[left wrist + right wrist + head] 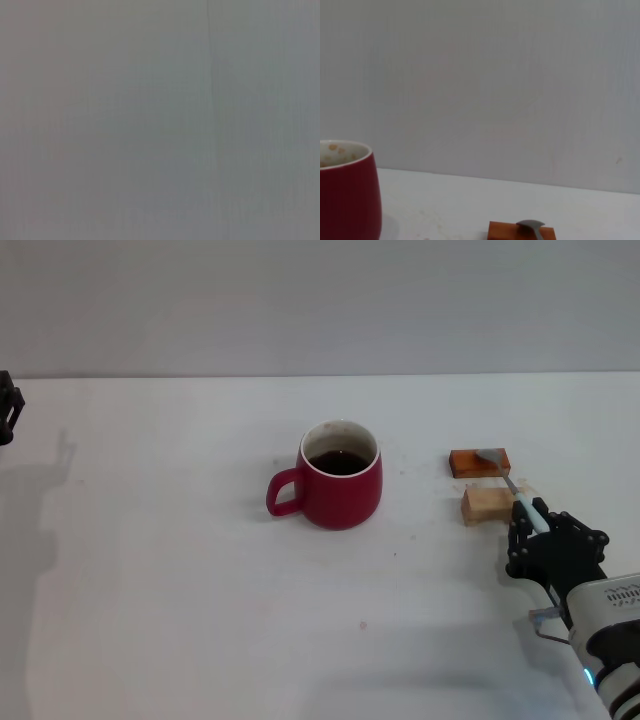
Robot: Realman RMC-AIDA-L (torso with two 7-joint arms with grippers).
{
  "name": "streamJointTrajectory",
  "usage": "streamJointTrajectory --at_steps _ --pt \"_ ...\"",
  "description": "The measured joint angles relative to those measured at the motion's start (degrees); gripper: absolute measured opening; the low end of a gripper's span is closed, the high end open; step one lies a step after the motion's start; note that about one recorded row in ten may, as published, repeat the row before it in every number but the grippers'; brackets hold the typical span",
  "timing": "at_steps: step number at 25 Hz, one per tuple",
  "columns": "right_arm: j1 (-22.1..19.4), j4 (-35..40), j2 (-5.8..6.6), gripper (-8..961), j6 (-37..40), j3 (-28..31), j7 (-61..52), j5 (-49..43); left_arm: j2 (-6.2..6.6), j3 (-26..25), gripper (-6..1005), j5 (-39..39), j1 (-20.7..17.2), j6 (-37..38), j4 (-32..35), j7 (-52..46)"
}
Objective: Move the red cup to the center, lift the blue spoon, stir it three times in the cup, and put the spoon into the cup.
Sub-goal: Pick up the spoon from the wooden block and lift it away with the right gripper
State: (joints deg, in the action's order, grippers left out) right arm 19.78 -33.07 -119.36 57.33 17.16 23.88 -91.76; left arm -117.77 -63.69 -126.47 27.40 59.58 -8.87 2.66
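Observation:
The red cup [341,496] stands near the middle of the white table [160,570], handle toward my left, with dark liquid inside. It shows again in the right wrist view as the red cup [349,197]. The blue spoon [521,502] lies across two small blocks to the cup's right, its grey bowl on the orange-brown one. The same grey bowl of the blue spoon [532,225] shows in the right wrist view. My right gripper [530,521] sits at the near end of the pale handle, shut on it. My left gripper [6,408] is parked at the far left edge.
An orange-brown block [468,466] and a tan wooden block [486,506] sit one behind the other right of the cup, under the spoon. The orange-brown block [509,233] also shows in the right wrist view. The left wrist view shows only plain grey.

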Motion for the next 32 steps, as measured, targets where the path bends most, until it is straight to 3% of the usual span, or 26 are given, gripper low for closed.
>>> streamJointTrajectory --at_steps 10,32 --pt "0.8 1.2 -0.25 165 -3.7 -0.1 -0.4 0.4 0.0 0.1 847 0.0 0.0 0.0 0.0 0.0" --pt "0.2 0.4 0.06 164 -0.6 -0.6 0.0 0.0 0.0 0.1 847 0.0 -0.1 0.6 0.0 0.0"
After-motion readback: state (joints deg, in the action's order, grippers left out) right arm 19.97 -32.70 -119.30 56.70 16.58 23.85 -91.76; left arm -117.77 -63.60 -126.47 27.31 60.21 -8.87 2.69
